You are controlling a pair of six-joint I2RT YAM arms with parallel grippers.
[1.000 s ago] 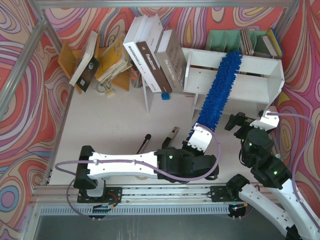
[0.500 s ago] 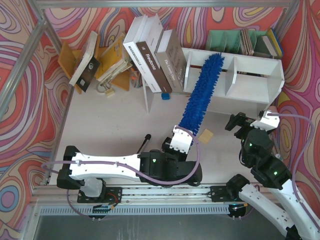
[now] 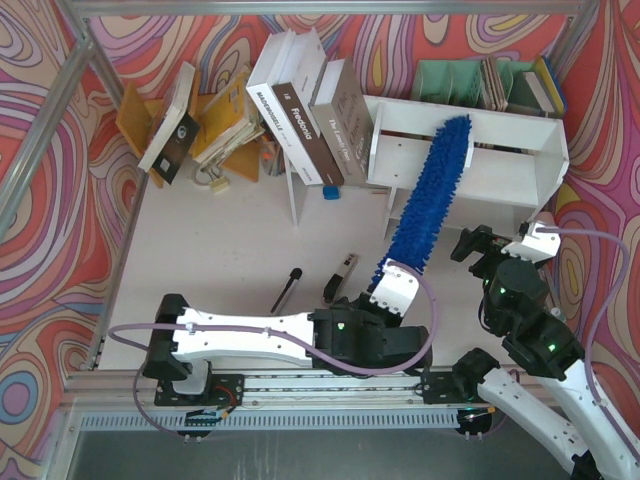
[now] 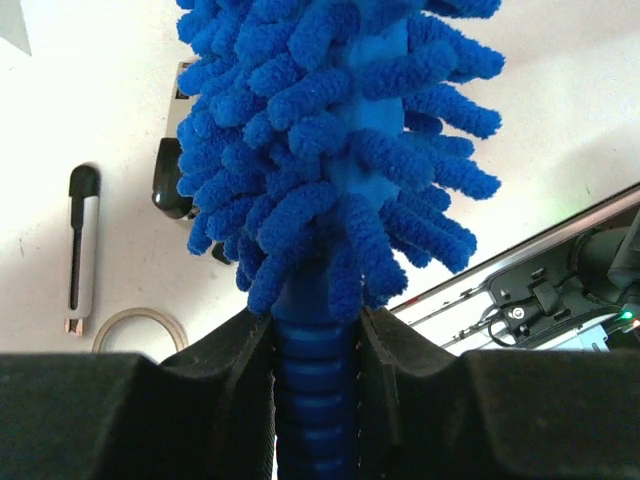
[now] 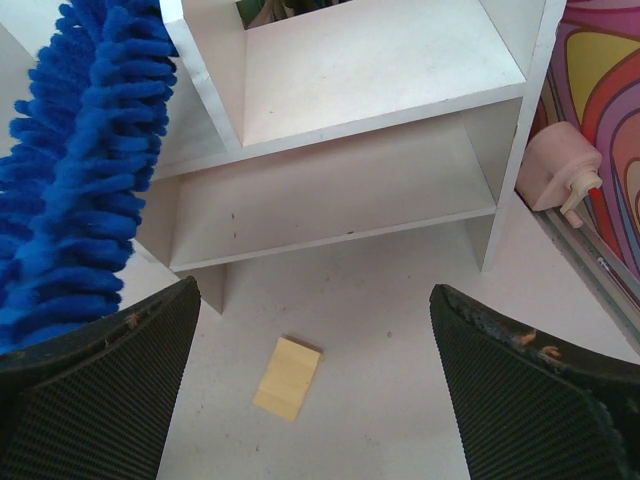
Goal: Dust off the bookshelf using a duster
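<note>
One duster (image 3: 430, 190) slants across the one bookshelf (image 3: 505, 172), tip at its top board, handle clamped in the left tool (image 4: 315, 340). The right tool (image 5: 315, 385), before the bookshelf, gapes empty.

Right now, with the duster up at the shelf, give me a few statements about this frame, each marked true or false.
The left jaws are shut on the duster handle. True.
The duster's fluffy head is nowhere near the bookshelf. False: its tip reaches up over the bookshelf near the middle.
The right jaws hold a tan block. False: they stand open and empty; the tan block lies on the table before the bookshelf.
A pale green file organiser stands behind the bookshelf. True.
</note>
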